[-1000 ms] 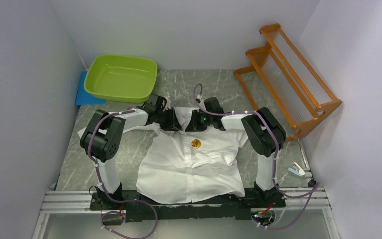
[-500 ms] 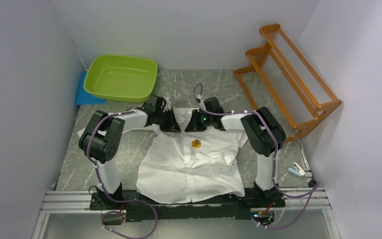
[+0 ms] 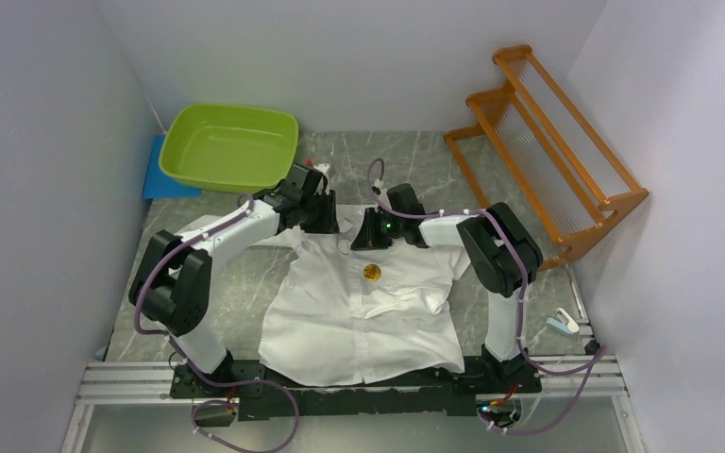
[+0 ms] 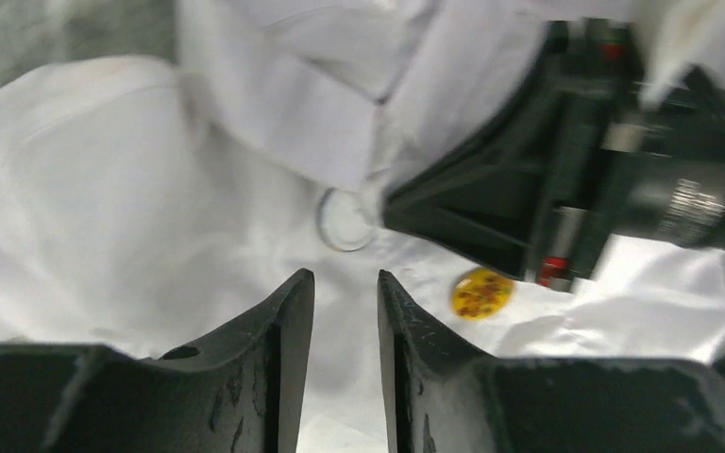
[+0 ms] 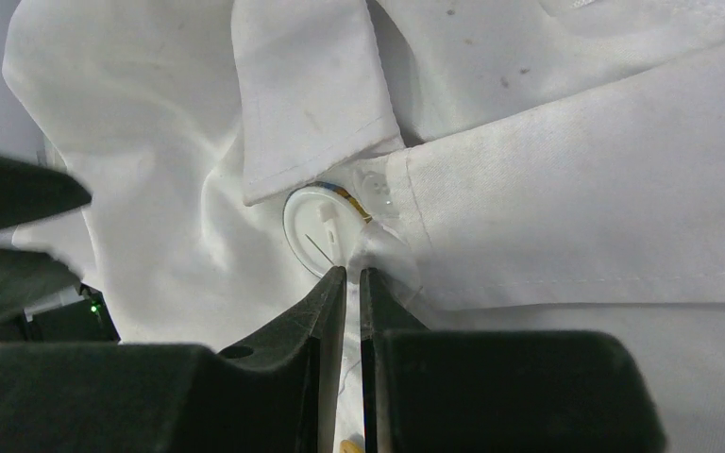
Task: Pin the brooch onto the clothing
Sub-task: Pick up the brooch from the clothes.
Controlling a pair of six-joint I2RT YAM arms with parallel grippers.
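2 pincers by the collar of the clothing [image 3: 359, 321]: left pincer [image 4: 344, 279] spread; right pincer [image 5: 352, 274] near-closed, grip unclear.

No text, label, brand, number or sign could be read in any view; the brooch [image 4: 480, 293] on the shirt [image 3: 359, 326] carried only dark specks, too small and blurred to tell as letters

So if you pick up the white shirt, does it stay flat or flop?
Probably flops: the shirt is already creased and bunched along one side. It looks thin, so likely light. Pushed, it would probably wrinkle rather than slide whole.
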